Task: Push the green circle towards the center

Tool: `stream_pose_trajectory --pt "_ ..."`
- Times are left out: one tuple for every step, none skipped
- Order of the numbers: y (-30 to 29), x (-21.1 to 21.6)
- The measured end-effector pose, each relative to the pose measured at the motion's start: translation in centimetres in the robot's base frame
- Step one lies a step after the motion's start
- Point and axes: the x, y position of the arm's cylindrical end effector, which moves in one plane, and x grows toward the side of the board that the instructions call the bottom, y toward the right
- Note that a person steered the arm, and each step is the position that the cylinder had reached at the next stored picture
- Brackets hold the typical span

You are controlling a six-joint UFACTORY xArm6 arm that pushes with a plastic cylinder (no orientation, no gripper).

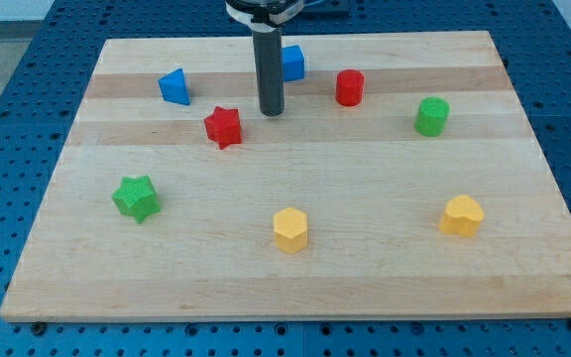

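The green circle point(431, 116), a short green cylinder, stands on the wooden board point(295, 278) at the view's upper right. My tip point(271, 111) rests on the board in the upper middle, well to the left of the green circle. The tip sits just right of a red star point(223, 126) and left of a red cylinder point(350, 87). It touches no block.
A blue block point(292, 62) stands partly behind the rod near the top edge. A blue triangular block point(174, 86) is at upper left, a green star point(136, 197) at left, a yellow hexagon point(290, 229) at bottom middle, and a yellow heart-shaped block point(461, 215) at lower right.
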Motion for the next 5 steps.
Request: stream_pose_trajectory --pt "4.8 2.4" --pt "5.7 2.2" --pt "4.7 0.2" --pt "4.8 0.7" --pt "2.8 2.0"
